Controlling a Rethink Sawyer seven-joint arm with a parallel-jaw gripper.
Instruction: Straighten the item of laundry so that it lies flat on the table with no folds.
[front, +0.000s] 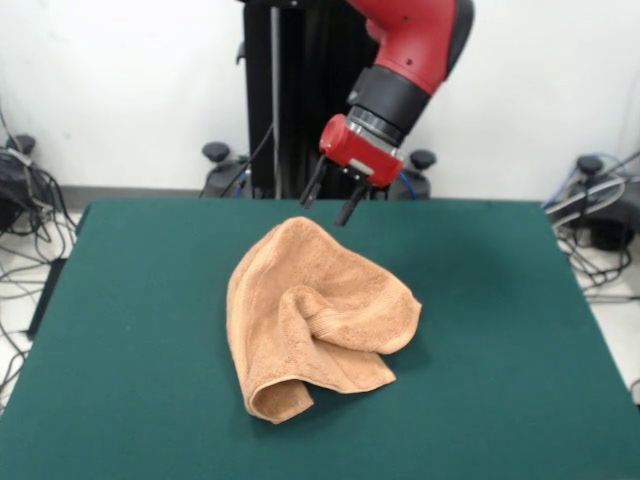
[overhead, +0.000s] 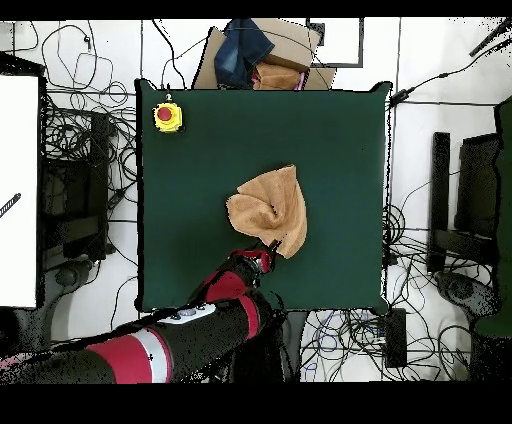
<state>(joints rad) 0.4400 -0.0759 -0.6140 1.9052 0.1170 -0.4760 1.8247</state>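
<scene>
The orange-tan terry towel (front: 315, 320) lies crumpled and folded over itself near the middle of the dark green table (front: 500, 330). Its near end is rolled under and one flap is folded across the top. My gripper (front: 331, 203) hangs just above the towel's far corner, with its two black fingers apart and nothing between them. In the overhead view the towel (overhead: 270, 207) sits at the table's (overhead: 190, 220) centre and the gripper (overhead: 268, 250) is at the towel's edge nearest the robot base.
A yellow box with a red button (overhead: 167, 117) stands on a table corner in the overhead view. Boxes and dark cloth (overhead: 255, 55) lie beyond the table's far edge. Cables lie on the floor around the table.
</scene>
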